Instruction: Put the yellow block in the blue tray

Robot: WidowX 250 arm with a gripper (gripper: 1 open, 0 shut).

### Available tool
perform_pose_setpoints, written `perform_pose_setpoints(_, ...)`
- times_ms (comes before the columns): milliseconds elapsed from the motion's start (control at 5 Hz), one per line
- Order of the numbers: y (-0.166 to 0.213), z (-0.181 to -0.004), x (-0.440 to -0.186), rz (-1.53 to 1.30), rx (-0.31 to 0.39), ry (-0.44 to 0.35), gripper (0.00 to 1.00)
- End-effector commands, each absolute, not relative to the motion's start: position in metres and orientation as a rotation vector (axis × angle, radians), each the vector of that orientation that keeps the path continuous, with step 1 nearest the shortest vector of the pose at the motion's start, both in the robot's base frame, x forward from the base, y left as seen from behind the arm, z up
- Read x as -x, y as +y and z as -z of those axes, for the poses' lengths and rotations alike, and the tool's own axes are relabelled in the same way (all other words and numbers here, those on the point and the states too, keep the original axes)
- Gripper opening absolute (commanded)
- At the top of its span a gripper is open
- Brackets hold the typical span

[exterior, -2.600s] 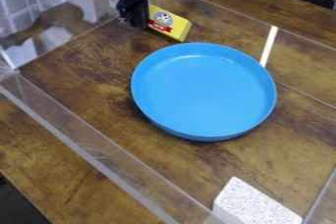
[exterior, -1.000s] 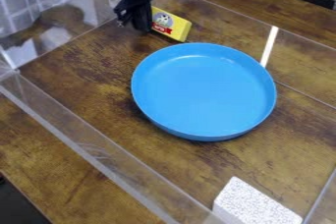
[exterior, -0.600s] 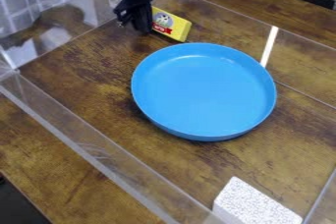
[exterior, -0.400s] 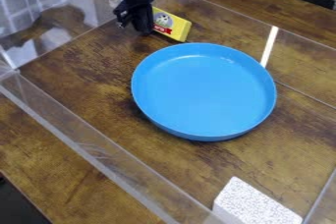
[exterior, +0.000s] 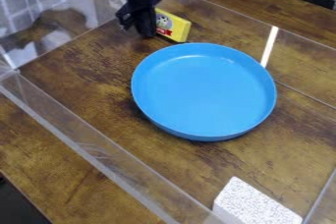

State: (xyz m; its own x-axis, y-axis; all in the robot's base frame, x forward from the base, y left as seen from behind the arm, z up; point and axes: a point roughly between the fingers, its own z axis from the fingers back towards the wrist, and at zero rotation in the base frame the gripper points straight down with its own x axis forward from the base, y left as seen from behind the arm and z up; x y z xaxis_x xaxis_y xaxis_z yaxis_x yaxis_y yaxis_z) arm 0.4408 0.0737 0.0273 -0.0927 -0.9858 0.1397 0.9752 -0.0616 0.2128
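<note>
- Block (exterior: 171,27): small, bright yellow, with a red-and-white label on the side facing the camera; stands on its long edge on the wooden table (exterior: 79,81), just beyond the tray's far-left rim.
- Tray (exterior: 203,90): large, round, blue, shallow.
- Gripper (exterior: 137,24): jaws together, at the block's left end; touching or not, cannot tell.

- Blue tray (exterior: 203,90): smooth plastic with a soft, even sheen.
- Bench (exterior: 79,81): dark wood grain, glossy enough to carry pale reflections.
- Yellow block (exterior: 175,27): smooth faces with a printed paper-like label on one side.
- Hand (exterior: 136,24): matt black.
- Clear panels (exterior: 79,130) at 7 o'clock: transparent, glossy plastic.
- Speckled pad (exterior: 252,203) at 5 o'clock: rough, grainy white.
</note>
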Motion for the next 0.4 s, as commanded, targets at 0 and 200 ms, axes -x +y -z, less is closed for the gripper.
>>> perform_pose_setpoints(0,0.0483,-0.0539,-0.4517,1.722,-0.118,-0.337,0.00)
perform_pose_setpoints(200,0.0431,-0.0518,-0.4513,1.744,-0.119,-0.335,0.00)
